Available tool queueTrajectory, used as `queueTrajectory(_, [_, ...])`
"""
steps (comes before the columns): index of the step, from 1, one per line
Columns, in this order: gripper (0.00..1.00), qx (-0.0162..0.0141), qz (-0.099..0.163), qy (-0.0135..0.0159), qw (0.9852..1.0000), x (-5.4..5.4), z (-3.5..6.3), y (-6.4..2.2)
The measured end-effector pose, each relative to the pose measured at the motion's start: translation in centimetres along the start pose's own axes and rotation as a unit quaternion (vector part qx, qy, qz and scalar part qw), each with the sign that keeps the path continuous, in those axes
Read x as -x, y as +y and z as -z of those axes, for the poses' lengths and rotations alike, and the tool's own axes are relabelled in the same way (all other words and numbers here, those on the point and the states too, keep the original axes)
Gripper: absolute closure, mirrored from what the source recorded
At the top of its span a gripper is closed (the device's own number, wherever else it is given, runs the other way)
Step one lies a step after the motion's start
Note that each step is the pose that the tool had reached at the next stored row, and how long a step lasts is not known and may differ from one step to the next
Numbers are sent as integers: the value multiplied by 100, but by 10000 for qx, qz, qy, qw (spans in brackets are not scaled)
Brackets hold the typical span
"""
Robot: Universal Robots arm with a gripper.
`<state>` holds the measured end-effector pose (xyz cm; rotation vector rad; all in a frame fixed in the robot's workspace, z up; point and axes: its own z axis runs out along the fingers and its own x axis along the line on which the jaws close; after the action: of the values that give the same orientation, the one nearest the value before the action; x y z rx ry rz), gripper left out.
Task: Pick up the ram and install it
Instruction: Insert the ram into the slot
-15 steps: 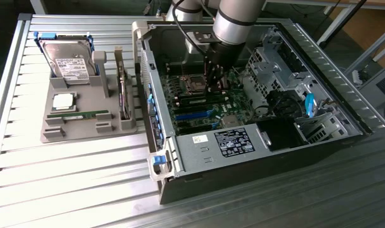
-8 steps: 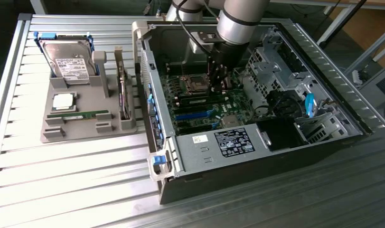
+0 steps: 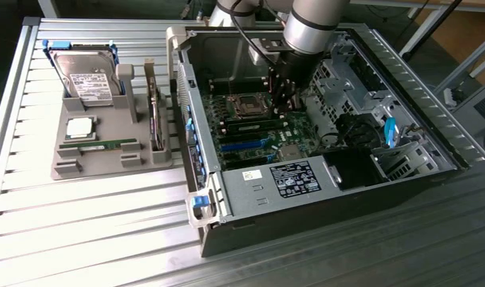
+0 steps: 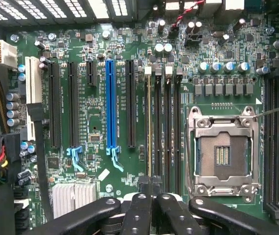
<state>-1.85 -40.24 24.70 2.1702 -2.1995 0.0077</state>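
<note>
The pincer (image 4: 151,185) is hanging low over the motherboard (image 4: 95,122) inside the open computer case (image 3: 322,197), its black fingertips (image 4: 144,188) pressed together. Nothing is caught between them.

Just ahead of the tips, the ram (image 4: 149,127) is showing edge-on in one of the long black memory slots, between the blue slot (image 4: 110,103) and the empty CPU socket (image 4: 223,154). Its long axis is running along the slot, straight away from the fingertips. In the exterior view it is lying as a green strip (image 3: 250,127) below the pincer (image 3: 289,106).

I am judging it light, stiff and thin, and fragile at its chips and contact edge — best held by the two flat faces near the middle.

A look-alike stick (image 3: 98,145) is lying on the grey tray (image 3: 106,164) on the table (image 3: 82,227), well apart from the case.
</note>
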Motion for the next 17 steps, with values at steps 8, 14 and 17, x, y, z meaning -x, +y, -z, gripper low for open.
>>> queueTrajectory(8, [91, 14, 1, 1, 10000, 2, 20, -211])
queueTrajectory(14, [91, 35, 1, 2, 10000, 4, 28, -372])
queueTrajectory(17, [91, 42, 2, 2, 10000, 5, 31, -440])
